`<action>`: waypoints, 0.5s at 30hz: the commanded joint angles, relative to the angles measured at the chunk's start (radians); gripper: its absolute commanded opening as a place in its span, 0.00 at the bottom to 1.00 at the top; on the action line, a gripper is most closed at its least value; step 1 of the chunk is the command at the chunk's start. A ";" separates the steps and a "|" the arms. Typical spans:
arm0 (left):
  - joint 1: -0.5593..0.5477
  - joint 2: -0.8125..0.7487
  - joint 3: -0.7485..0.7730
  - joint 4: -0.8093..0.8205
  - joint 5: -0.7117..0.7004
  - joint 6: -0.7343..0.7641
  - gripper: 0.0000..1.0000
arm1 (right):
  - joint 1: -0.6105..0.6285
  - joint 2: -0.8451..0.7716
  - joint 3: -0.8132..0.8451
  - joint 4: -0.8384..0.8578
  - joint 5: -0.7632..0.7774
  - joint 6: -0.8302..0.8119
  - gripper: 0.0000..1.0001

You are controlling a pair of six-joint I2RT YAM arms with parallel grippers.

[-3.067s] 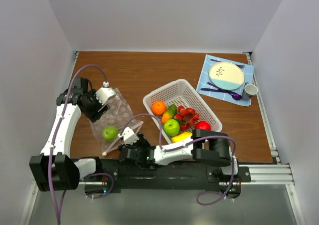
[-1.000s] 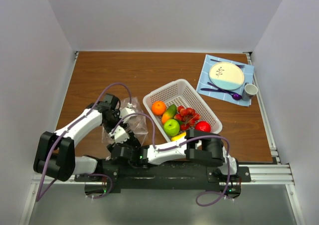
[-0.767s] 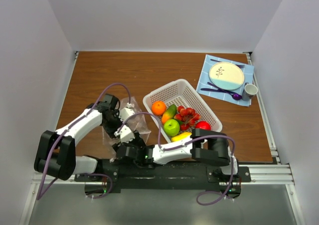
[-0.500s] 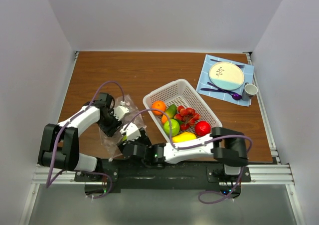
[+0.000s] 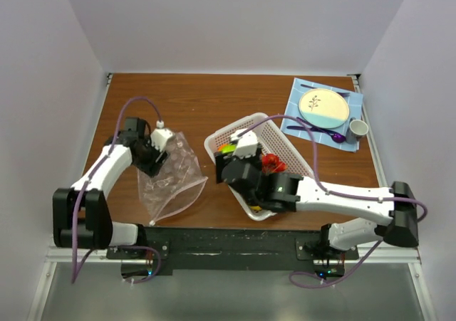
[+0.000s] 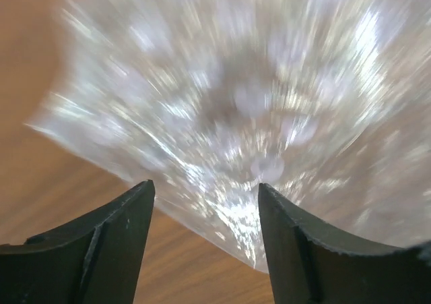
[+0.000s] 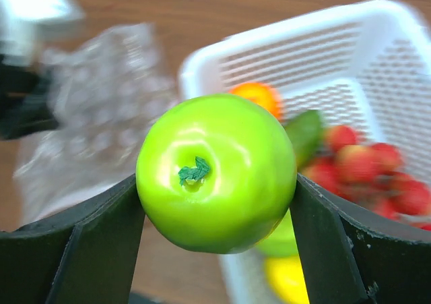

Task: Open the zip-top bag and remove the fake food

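My right gripper [image 7: 217, 183] hugs the green apple [image 7: 215, 159] (shiny one), the basket [image 7: 289, 27] just ahead and below; my left gripper [image 6: 205, 196] gapes open at the zip-top bag [image 6: 236, 81].

no text, label, brand or number can be read on anything.

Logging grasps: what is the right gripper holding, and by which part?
A green apple, its two opposite sides pinched in the right gripper.
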 commanded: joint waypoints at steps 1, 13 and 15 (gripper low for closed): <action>0.004 -0.157 0.178 -0.050 0.167 -0.121 0.73 | -0.049 -0.066 0.033 -0.210 0.079 0.037 0.81; 0.024 -0.409 0.081 -0.092 0.089 -0.085 1.00 | -0.058 -0.058 0.261 -0.632 0.220 0.103 0.99; 0.033 -0.443 0.064 -0.092 0.090 -0.071 1.00 | -0.057 -0.057 0.282 -0.707 0.229 0.135 0.99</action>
